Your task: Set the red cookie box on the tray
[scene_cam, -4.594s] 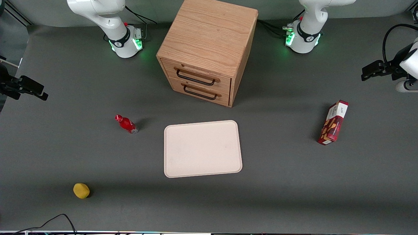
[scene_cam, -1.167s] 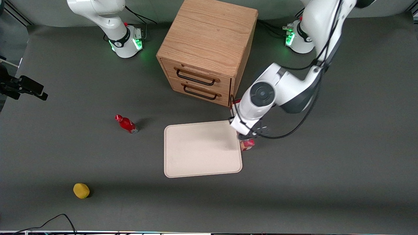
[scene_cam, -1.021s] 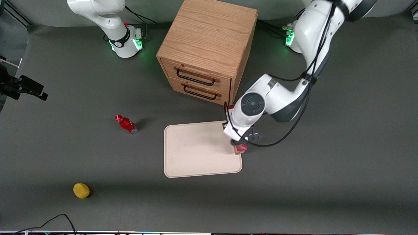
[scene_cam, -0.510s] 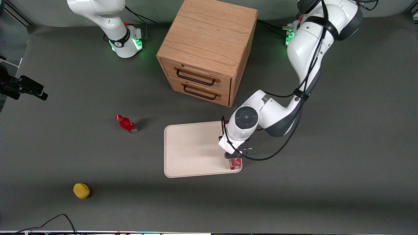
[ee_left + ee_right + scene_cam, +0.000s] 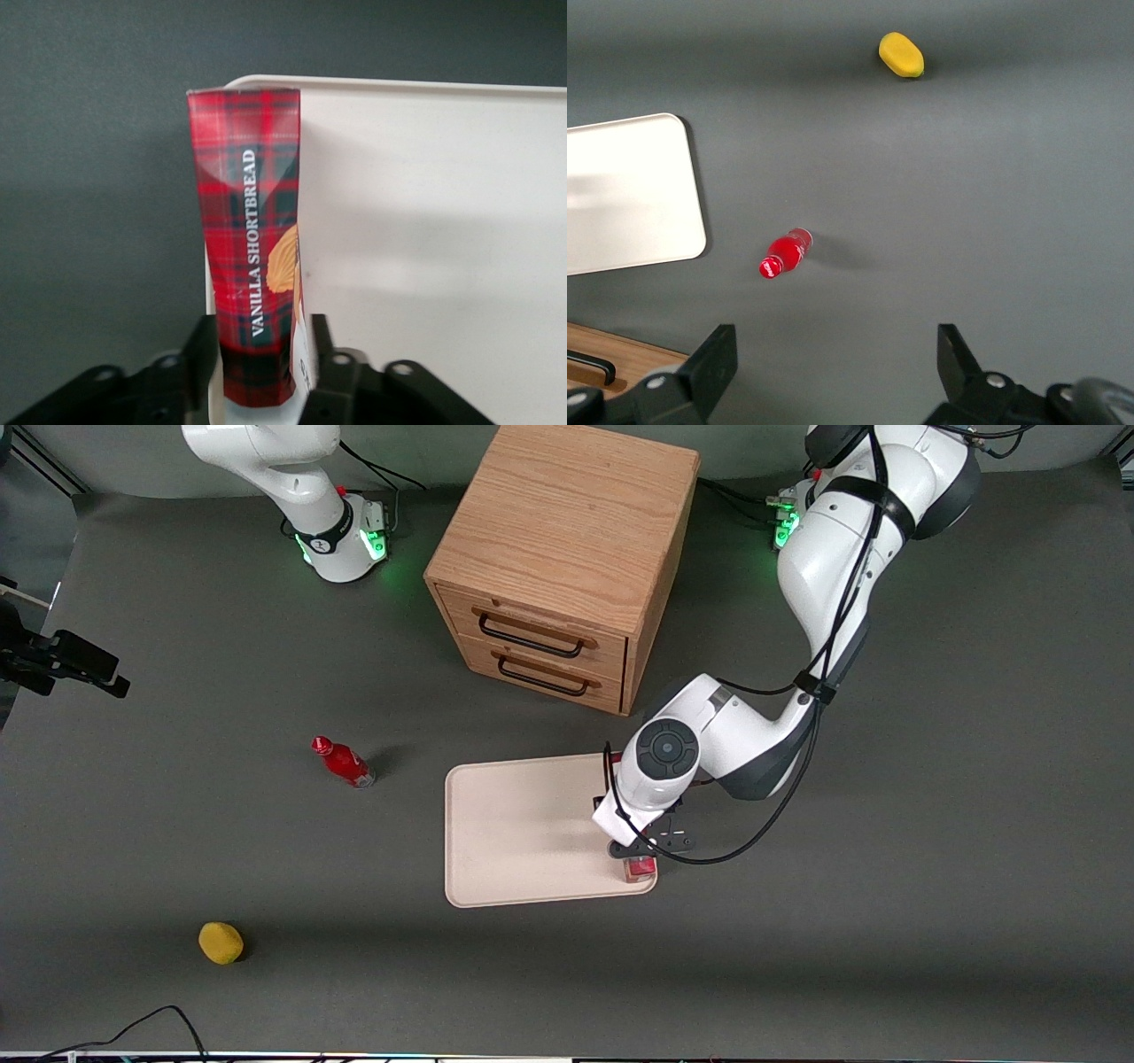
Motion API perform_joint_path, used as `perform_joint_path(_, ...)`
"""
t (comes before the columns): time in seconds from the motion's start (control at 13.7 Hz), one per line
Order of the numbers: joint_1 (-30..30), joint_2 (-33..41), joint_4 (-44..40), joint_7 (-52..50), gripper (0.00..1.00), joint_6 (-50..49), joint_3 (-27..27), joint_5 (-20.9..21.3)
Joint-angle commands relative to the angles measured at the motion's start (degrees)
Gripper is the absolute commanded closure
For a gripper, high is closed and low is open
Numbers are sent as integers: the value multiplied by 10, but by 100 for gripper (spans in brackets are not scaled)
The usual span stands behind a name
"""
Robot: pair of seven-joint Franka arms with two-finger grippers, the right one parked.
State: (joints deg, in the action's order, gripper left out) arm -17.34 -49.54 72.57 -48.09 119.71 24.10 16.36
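Tartan red cookie box [image 5: 252, 266], slim carton, between opening gripper [image 5: 259, 376] fingers over smooth cream tray [image 5: 425, 221] corner.

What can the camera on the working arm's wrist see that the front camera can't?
Only the wrist view shows the red cookie box up close: its plaid side, the words "VANILLA SHORTBREAD", and the tool opening around it.

Of these two views, only the front view shows the wooden drawer cabinet, the small red bottle, the yellow object and the whole arm above the tool.

Both show the tray and the box at the tray's corner nearest the front camera, toward the working arm's end.
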Motion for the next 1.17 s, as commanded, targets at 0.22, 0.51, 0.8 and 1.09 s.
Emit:
perform_joint_path(0.22, 24, 99, -10, -2, 0, -174, -2, -13)
perform_joint_path(0.51, 100, 204, -8, 66, 0, -260, -10, -62)
perform_joint_path(0.8, 102, 289, -1, 272, 0, -348, -162, -142)
perform_joint_path(1.09, 103, 367, 76, 476, 0, -367, -286, -174)
